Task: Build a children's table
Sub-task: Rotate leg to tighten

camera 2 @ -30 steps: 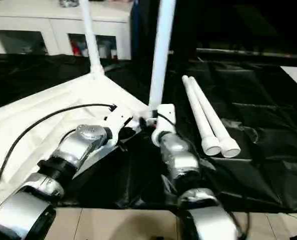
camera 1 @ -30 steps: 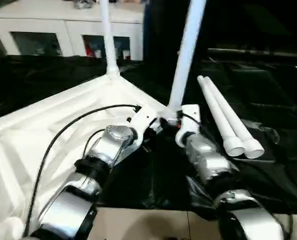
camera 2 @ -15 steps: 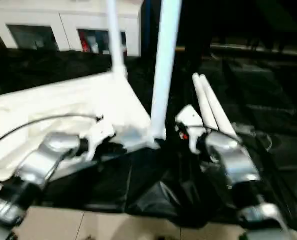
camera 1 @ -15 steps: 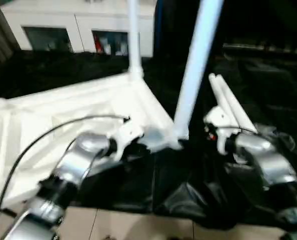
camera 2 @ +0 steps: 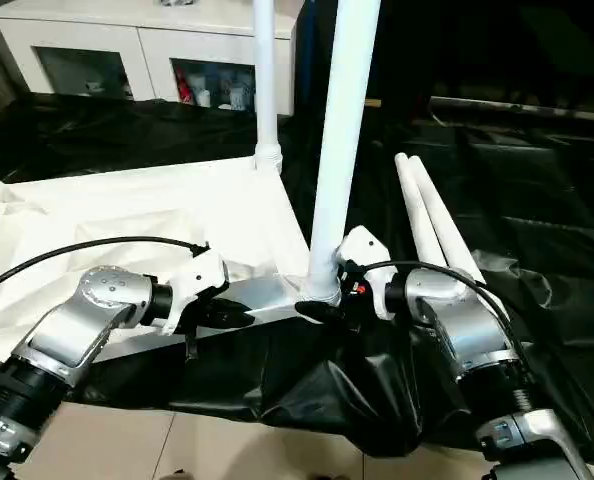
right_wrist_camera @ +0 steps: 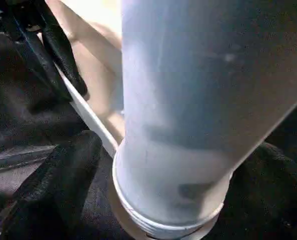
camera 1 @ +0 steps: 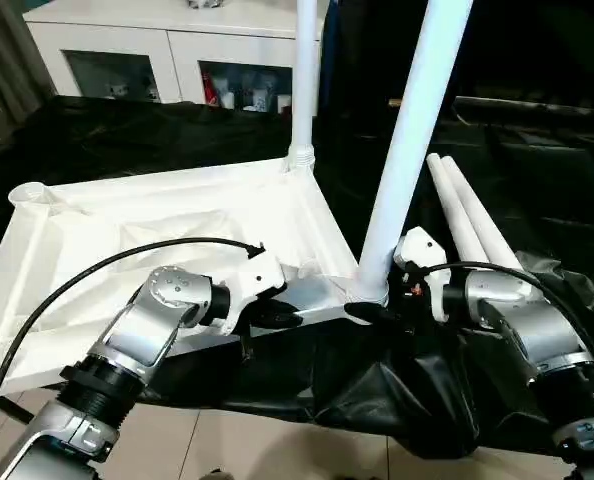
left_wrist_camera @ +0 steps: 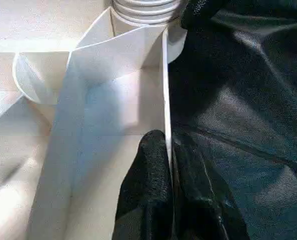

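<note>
both arms had swung apart since a moment before, the right one close at the side of the near leg. left hand pinched the near rim of the upturned table top, which lay on the black sheet. right hand stood spread around the base of the near leg. two spare legs lay just beyond it.

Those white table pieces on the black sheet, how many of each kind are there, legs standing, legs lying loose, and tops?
Legs standing upright in the top's corners: 2, the near leg and the far leg.
Legs lying loose on the black sheet: 2, the loose legs.
Table top, upside down: 1.
Total: 5 pieces.
</note>
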Robot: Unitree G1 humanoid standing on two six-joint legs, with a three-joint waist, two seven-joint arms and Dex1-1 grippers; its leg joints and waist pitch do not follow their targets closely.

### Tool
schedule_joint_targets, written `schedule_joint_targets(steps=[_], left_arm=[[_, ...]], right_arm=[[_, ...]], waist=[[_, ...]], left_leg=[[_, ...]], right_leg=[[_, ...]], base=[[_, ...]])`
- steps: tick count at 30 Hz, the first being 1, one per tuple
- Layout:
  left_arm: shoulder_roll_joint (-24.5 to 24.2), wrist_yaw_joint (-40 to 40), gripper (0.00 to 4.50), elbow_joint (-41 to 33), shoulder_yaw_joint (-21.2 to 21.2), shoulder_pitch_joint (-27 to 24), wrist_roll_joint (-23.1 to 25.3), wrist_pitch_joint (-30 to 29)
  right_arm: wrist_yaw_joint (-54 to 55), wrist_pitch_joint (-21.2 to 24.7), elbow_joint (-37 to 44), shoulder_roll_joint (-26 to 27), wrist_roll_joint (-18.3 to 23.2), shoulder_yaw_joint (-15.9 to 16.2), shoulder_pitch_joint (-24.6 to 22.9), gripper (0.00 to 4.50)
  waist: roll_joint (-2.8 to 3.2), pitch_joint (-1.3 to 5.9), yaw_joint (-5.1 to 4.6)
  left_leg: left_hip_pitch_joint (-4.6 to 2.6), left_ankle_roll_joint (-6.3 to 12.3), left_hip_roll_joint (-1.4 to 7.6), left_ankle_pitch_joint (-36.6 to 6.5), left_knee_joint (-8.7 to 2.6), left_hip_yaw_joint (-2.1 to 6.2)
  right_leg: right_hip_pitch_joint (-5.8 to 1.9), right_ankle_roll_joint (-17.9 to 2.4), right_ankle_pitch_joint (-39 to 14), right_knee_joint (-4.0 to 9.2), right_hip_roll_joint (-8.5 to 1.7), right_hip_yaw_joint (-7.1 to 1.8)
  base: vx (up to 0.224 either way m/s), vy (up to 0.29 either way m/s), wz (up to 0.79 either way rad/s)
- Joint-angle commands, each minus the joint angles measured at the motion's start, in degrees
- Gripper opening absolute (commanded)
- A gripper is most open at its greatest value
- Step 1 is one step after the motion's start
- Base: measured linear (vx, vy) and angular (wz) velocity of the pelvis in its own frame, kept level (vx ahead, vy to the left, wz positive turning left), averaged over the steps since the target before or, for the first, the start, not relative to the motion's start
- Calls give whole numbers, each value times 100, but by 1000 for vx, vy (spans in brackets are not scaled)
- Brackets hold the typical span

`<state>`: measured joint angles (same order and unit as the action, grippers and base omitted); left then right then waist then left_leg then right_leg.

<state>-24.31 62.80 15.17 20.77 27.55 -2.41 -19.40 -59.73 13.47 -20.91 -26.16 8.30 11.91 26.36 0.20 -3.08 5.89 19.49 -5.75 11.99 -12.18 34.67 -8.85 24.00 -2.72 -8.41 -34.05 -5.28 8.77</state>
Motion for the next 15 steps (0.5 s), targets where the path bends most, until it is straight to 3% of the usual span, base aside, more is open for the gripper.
schedule_joint_targets(steps=[1, 3, 8, 15], left_arm=[[44, 103, 0, -336, -29, 101, -119, 73], [39, 106, 0, -330, -19, 105, -118, 70], [39, 106, 0, -297, -8, 125, -109, 64], [35, 108, 0, -285, 0, 135, -101, 59]], right_arm=[[27, 44, -10, 28, -16, 35, 109, 389], [20, 14, -65, 33, -28, 26, 114, 355], [25, -22, -101, 56, -60, 27, 68, 324], [39, -49, -138, 86, -74, 37, 47, 281]], waist=[[-85, 421, 6], [-80, 425, 9], [-64, 430, 6], [-71, 424, -5]], left_leg=[[92, 422, 61, -604, -374, -44], [87, 438, 61, -555, -370, -48], [88, 456, 78, -514, -372, -43], [90, 432, 72, -574, -375, -44]], right_leg=[[-427, -282, -2307, 475, -318, -333], [-422, -317, -2225, 466, -315, -338], [-425, -455, -2011, 434, -318, -349], [-435, -429, -2105, 447, -318, -346]], base=[[0, 0, 0], [0, 0, 0], [0, 0, 0], [0, 0, 0]])
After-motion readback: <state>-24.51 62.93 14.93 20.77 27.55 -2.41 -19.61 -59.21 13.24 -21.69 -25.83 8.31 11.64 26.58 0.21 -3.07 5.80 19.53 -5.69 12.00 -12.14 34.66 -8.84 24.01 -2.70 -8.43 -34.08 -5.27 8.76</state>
